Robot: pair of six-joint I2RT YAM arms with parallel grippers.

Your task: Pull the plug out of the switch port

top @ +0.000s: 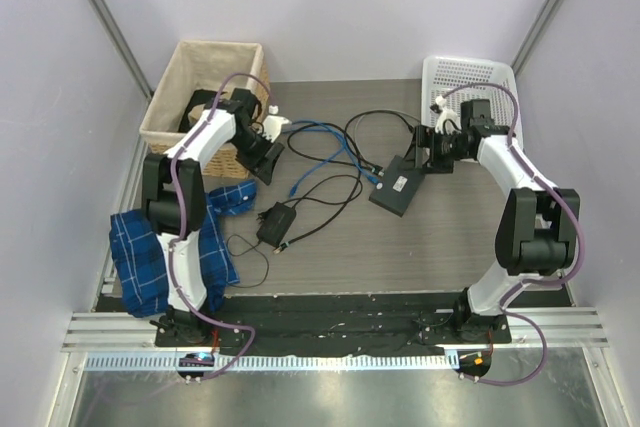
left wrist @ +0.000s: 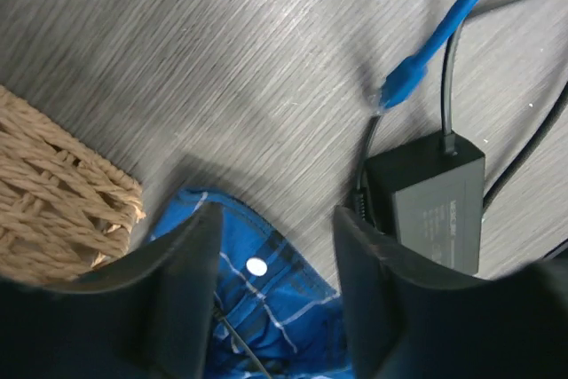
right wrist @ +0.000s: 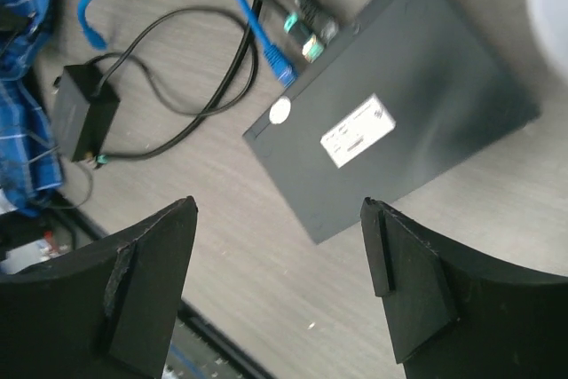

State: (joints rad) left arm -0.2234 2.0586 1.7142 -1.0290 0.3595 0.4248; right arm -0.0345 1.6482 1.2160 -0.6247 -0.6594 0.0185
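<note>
Black and flat, the switch point(right wrist: 390, 122) lies mid-table beneath the right gripper point(right wrist: 277, 210), whose jaws are wide and empty, probably poised to steady it. The left gripper point(left wrist: 275, 219), parted and empty, hovers near a loose blue plug point(left wrist: 395, 95).

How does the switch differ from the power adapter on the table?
The switch is wide and flat; the adapter is smaller and blockier. The switch carries a white label; the adapter has none. Both are black boxes lying on the table.
</note>
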